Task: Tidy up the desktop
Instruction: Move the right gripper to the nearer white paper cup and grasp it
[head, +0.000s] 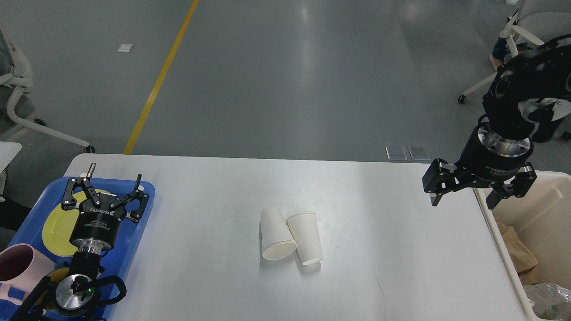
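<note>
Your right pincer (464,200) hangs with fingers apart over the right edge of the large white rounded-corner counter (366,276). Your left pincer (105,187), also spread, sits above the blue plastic tray (138,232), which holds one yellow plate (55,227) and one pink mug (20,267). Two white paper cups (290,238) lie touching at mid-counter. The cream plastic bin (499,232) holds brown paper.

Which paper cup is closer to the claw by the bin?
The right paper cup, the one that stands farther right on the desktop. The left paper cup leans against it, farther from the right claw.
</note>
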You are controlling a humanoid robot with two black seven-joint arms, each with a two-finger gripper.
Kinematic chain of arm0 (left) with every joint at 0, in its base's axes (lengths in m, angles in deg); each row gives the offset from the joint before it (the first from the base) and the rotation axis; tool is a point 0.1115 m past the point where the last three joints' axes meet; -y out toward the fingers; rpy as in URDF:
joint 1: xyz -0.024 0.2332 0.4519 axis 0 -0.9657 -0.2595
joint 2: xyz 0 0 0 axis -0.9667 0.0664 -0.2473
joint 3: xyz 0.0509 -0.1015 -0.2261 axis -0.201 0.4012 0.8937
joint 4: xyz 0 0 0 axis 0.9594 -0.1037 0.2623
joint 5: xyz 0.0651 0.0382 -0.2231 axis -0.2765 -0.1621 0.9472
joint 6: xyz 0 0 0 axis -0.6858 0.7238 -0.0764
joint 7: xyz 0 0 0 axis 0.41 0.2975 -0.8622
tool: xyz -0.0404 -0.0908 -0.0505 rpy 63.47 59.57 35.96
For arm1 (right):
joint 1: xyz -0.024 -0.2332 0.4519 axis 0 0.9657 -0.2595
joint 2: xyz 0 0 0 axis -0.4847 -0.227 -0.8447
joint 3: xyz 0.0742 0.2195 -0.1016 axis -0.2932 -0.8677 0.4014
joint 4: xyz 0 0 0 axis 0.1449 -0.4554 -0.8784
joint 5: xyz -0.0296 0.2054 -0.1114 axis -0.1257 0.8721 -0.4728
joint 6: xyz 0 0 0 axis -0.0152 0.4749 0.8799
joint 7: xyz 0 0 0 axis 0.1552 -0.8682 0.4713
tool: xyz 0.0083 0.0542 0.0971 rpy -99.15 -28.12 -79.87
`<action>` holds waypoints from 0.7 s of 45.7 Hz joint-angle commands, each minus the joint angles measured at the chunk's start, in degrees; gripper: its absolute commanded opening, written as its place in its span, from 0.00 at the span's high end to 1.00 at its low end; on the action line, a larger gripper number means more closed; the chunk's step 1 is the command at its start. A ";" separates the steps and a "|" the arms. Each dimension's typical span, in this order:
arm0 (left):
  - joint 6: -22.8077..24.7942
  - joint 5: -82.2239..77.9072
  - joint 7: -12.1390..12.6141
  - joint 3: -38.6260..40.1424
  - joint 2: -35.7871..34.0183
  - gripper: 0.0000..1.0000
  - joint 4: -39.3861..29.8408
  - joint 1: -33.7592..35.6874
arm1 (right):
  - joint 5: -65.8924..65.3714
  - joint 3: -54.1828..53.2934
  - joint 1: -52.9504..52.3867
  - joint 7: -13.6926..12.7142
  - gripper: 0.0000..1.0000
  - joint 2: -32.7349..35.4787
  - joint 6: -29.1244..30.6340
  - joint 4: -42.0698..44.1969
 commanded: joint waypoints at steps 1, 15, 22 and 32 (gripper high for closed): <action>0.00 0.02 -0.03 0.00 0.00 0.04 0.07 0.00 | 5.85 0.43 -9.51 0.01 0.00 -4.66 0.83 -5.98; 0.00 0.02 -0.03 0.00 0.00 0.04 0.07 0.00 | 9.81 -3.70 -18.31 0.01 0.00 -5.55 0.58 -12.58; 0.00 0.02 -0.03 0.00 0.00 0.04 0.07 0.00 | 9.90 -3.43 -18.22 0.01 0.00 -4.32 -0.48 -12.49; 0.00 0.02 -0.03 0.00 0.00 0.04 0.07 0.00 | 10.25 -7.72 -8.32 0.37 0.02 -3.26 -10.57 -10.22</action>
